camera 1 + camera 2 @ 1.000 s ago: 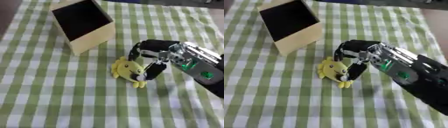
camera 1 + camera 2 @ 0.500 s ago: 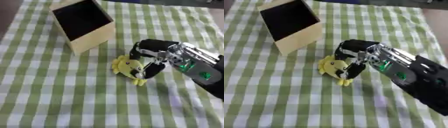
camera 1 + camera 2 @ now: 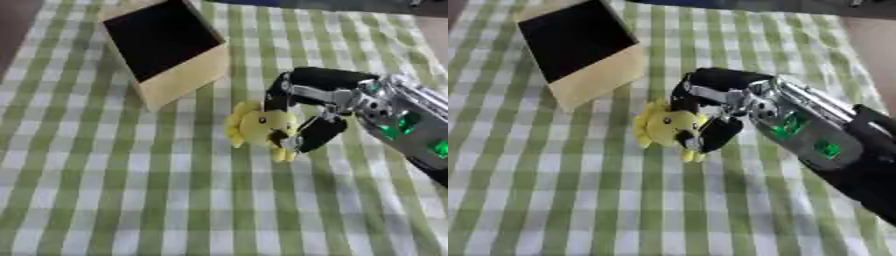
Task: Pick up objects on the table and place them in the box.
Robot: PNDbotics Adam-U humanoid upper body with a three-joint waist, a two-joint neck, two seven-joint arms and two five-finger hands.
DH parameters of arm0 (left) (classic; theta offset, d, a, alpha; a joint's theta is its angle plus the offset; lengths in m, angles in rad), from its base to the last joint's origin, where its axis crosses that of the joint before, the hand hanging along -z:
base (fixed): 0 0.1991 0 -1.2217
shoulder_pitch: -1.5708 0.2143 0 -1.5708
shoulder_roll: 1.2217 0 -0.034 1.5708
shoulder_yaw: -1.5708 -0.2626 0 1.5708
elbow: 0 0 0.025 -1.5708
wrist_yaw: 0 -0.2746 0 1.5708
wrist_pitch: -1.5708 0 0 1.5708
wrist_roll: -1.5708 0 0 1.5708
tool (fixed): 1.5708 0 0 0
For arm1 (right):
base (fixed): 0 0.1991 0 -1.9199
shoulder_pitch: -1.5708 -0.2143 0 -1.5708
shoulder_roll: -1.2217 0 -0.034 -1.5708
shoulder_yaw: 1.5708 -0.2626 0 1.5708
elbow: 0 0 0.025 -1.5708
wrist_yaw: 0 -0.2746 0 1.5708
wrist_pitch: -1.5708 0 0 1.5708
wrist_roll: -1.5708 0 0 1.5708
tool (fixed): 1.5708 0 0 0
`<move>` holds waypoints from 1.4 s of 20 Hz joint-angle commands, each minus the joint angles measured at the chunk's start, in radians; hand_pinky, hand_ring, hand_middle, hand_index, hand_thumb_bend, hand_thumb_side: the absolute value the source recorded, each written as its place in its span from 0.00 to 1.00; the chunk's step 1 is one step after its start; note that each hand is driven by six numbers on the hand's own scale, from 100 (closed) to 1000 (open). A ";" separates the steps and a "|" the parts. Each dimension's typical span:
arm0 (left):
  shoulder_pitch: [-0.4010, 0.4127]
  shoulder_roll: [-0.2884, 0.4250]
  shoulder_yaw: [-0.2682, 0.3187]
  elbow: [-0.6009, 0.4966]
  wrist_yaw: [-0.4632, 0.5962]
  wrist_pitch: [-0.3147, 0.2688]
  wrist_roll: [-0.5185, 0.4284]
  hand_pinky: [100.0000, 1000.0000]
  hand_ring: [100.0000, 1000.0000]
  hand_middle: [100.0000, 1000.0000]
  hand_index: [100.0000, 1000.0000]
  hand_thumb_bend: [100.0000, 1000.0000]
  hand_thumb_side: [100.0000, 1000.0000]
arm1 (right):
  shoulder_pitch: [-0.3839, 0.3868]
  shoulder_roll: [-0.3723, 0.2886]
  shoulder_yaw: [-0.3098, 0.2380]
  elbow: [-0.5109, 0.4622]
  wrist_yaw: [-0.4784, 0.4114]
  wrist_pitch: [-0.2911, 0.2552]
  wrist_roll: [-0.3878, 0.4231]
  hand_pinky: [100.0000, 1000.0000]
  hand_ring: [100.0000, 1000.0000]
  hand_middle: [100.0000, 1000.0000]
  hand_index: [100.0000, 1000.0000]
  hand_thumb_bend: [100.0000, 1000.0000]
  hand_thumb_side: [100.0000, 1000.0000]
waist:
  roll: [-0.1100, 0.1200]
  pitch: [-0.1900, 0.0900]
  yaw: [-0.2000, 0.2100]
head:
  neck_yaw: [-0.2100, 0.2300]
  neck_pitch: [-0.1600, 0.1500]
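A small yellow plush toy (image 3: 256, 128) with a dark face mark is held just above the green-and-white checked cloth (image 3: 105, 190), just right of the box. My right hand (image 3: 311, 102) reaches in from the right and curls round the toy, fingers over its top and thumb (image 3: 317, 134) against its lower right side. The open cardboard box (image 3: 166, 47), cream outside and dark inside, stands at the upper left. My left hand shows in neither view.
My right forearm (image 3: 815, 145), silver with green lights, crosses the right side of the table. The cloth's far edge meets a dark floor along the top (image 3: 332, 5).
The hand has closed further on the toy and risen slightly with it. The rest of the picture has not shifted, so the head has not moved.
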 commanded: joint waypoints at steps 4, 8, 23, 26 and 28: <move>-0.005 0.018 0.007 -0.014 -0.001 0.000 -0.002 0.64 0.69 0.66 0.75 0.39 0.54 | -0.051 -0.052 -0.073 -0.084 -0.020 0.033 -0.012 0.66 0.61 0.47 0.58 0.00 0.00 | 0.002 -0.022 -0.002 | 0.005 -0.003; -0.007 0.020 0.007 -0.014 0.000 -0.001 -0.002 0.64 0.69 0.66 0.75 0.39 0.54 | -0.115 -0.039 -0.101 -0.064 0.011 0.017 -0.025 0.67 0.61 0.47 0.58 0.00 0.00 | 0.001 -0.024 -0.001 | 0.001 -0.008; -0.023 0.025 0.004 -0.014 0.008 -0.005 -0.012 0.64 0.69 0.66 0.75 0.39 0.54 | -0.397 0.160 -0.146 0.339 0.119 -0.170 -0.068 0.69 0.62 0.47 0.58 0.00 0.00 | -0.005 -0.022 0.017 | -0.057 -0.043; -0.029 0.022 0.001 -0.014 0.011 -0.004 -0.016 0.64 0.69 0.66 0.75 0.39 0.54 | -0.440 0.224 -0.163 0.449 0.157 -0.206 -0.087 0.69 0.62 0.47 0.58 0.00 0.00 | -0.006 -0.020 0.027 | -0.068 -0.047; -0.031 0.019 0.000 -0.014 0.013 -0.004 -0.018 0.64 0.69 0.66 0.74 0.39 0.54 | -0.463 0.267 -0.178 0.526 0.184 -0.232 -0.103 0.68 0.61 0.47 0.58 0.00 0.00 | -0.006 -0.019 0.034 | -0.075 -0.049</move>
